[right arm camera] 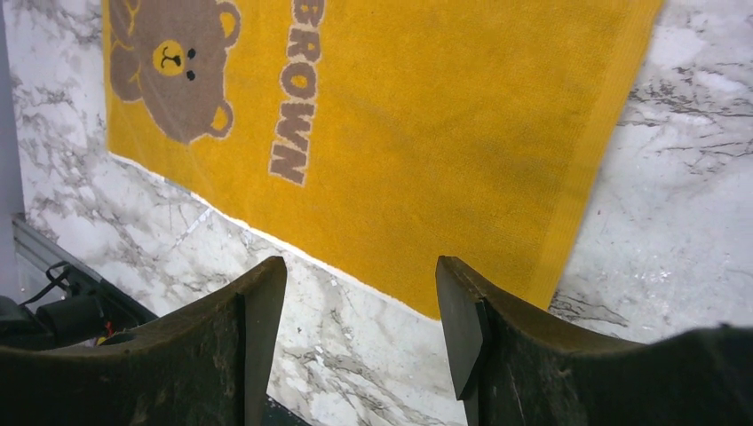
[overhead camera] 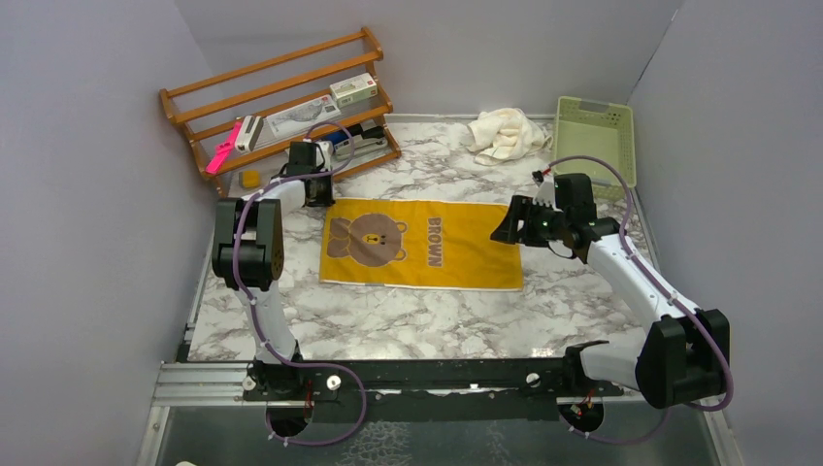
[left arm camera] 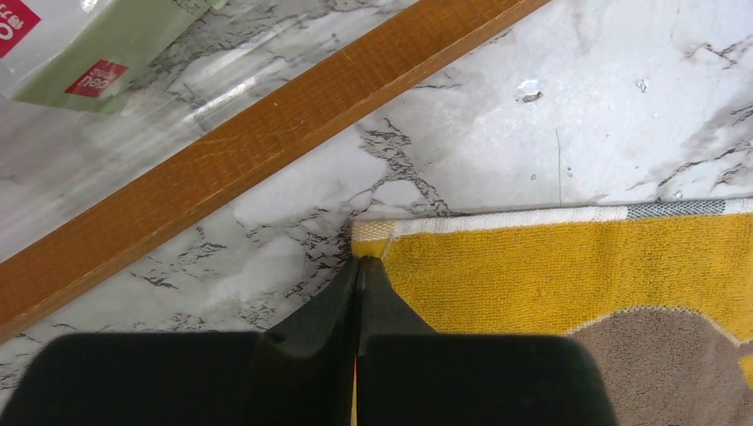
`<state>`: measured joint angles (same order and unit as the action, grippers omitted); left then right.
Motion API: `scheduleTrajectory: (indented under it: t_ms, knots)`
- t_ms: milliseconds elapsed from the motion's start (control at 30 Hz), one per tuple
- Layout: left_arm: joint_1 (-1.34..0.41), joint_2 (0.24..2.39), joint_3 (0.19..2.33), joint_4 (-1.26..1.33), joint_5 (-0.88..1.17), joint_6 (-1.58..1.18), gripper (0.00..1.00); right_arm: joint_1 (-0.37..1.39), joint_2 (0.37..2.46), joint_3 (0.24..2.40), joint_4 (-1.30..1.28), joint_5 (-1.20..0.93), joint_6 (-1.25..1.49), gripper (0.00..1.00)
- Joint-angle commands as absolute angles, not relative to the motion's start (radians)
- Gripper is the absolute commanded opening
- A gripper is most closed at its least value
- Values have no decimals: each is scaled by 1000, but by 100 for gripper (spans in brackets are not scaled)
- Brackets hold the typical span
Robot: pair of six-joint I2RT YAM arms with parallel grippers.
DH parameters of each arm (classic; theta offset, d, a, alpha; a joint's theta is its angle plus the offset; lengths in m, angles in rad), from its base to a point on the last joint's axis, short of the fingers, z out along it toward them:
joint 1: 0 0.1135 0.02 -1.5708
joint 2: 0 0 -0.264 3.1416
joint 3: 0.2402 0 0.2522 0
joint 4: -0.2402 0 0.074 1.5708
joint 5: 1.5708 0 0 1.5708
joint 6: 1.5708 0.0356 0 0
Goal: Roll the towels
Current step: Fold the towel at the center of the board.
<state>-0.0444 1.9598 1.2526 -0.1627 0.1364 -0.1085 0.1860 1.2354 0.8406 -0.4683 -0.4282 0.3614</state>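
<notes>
A mustard-yellow towel [overhead camera: 422, 243] with a brown bear and the word BROWN lies flat in the middle of the marble table. My left gripper [overhead camera: 318, 199] sits at its far left corner. In the left wrist view the jaws [left arm camera: 359, 259] are pressed together at that corner of the yellow towel [left arm camera: 550, 266], with a sliver of yellow cloth between them. My right gripper [overhead camera: 507, 228] hovers at the towel's right edge. Its jaws [right arm camera: 360, 275] stand open and empty over the yellow towel's [right arm camera: 426, 133] right end. A cream towel [overhead camera: 505, 134] lies crumpled at the back.
A wooden rack [overhead camera: 281, 97] holding small packets stands at the back left; its lower rail [left arm camera: 266, 142] runs close to my left gripper. A pale green basket [overhead camera: 594, 136] sits at the back right, next to the cream towel. Grey walls enclose the table.
</notes>
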Motion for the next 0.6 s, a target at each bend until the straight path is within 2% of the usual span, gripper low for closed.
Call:
scheduleTrajectory:
  t_ms: [0, 333, 567]
  knots:
    - [-53, 2003, 1250, -222, 76, -74, 0, 181, 1236, 873, -393, -352, 369, 64]
    - [-54, 1798, 1202, -215, 54, -77, 0, 180, 1515, 1071, -277, -144, 429, 68]
    - [-53, 1784, 1191, -200, 58, -85, 0, 173, 1724, 1163, -247, -52, 387, 63]
